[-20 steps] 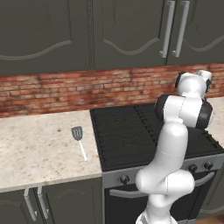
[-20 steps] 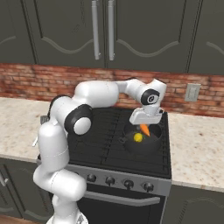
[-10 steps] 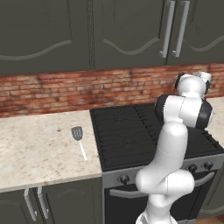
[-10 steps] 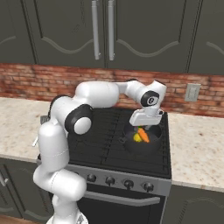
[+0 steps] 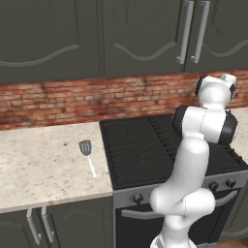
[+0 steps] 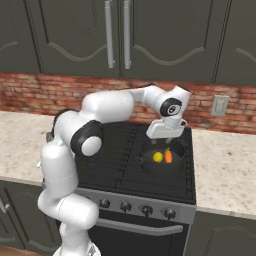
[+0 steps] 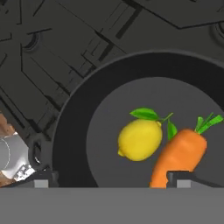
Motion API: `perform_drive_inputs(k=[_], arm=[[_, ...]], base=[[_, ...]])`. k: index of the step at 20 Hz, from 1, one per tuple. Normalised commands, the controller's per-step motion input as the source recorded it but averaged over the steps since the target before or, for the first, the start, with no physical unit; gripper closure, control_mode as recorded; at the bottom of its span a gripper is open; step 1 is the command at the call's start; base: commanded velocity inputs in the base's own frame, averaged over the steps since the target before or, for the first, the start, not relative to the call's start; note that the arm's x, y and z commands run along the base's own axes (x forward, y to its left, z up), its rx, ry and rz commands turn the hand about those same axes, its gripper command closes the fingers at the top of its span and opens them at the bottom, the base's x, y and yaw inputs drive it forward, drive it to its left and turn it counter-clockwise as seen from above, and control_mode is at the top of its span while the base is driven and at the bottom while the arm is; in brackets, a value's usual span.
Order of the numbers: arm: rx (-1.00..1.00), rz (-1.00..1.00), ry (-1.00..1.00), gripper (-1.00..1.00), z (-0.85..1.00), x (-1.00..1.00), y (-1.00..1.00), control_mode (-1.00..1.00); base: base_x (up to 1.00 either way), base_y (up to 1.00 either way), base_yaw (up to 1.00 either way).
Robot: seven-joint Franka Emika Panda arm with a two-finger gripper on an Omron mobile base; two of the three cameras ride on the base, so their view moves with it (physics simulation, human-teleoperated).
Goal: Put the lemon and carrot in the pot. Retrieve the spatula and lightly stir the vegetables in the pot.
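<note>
The gripper [image 6: 166, 134] hangs spread wide, empty, above the pot [image 7: 72, 131]. The spatula [image 5: 87, 156], light and stiff, is best pinched mid-handle, toward six o'clock from its head.

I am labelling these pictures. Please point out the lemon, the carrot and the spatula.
lemon [image 7: 140, 140], hand view, middle of the yellow fruit.
carrot [image 7: 179, 157], hand view, middle of the orange body.
spatula [image 5: 85, 147], left base view, grey slotted head.
</note>
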Motion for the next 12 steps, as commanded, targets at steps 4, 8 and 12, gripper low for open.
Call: perform_drive_inputs(k=[4, 8, 12], arm=[[0.00, -0.01, -0.18, -1.00, 0.29, -0.62, 0.70, -1.00], [0.00, -0.11, -0.16, -1.00, 0.03, -0.60, 0.98, -1.00], [0.00, -0.18, -0.17, -1.00, 0.05, -0.34, 1.00, -1.00]], base=[[0.00, 0.00, 0.00], [0.00, 0.00, 0.00], [0.00, 0.00, 0.00]])
